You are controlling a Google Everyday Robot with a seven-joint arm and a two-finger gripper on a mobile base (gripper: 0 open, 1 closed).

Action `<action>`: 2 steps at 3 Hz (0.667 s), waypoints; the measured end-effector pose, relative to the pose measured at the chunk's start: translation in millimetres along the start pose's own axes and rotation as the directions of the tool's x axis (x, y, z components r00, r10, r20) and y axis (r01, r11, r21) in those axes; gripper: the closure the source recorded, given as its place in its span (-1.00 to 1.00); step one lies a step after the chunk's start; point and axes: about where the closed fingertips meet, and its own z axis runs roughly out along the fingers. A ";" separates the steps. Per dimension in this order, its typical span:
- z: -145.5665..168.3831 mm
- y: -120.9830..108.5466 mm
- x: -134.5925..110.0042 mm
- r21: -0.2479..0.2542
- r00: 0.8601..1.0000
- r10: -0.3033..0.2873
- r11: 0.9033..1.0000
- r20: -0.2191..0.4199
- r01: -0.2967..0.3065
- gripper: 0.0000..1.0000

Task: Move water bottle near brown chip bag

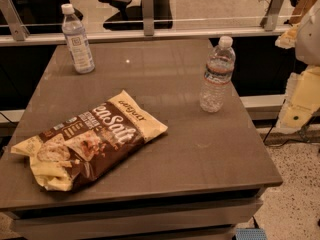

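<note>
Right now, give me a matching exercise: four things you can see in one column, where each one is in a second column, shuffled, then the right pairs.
Things
1. water bottle
2. brown chip bag
3. slim bottle with the white-and-blue label
4. gripper

Places
A. upright at the far left corner of the table
B. off the table, at the picture's right edge
C. lying flat at the front left of the table
D. upright on the right side of the table

Pairs: 1-D, 2-C, 3-A, 4-B
</note>
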 end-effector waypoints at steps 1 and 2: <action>0.0 0.0 0.0 0.000 1.000 0.000 1.000 0.000 0.000 -1.00; 10.2 -5.6 4.8 0.018 0.999 0.021 1.000 0.038 -0.022 -1.00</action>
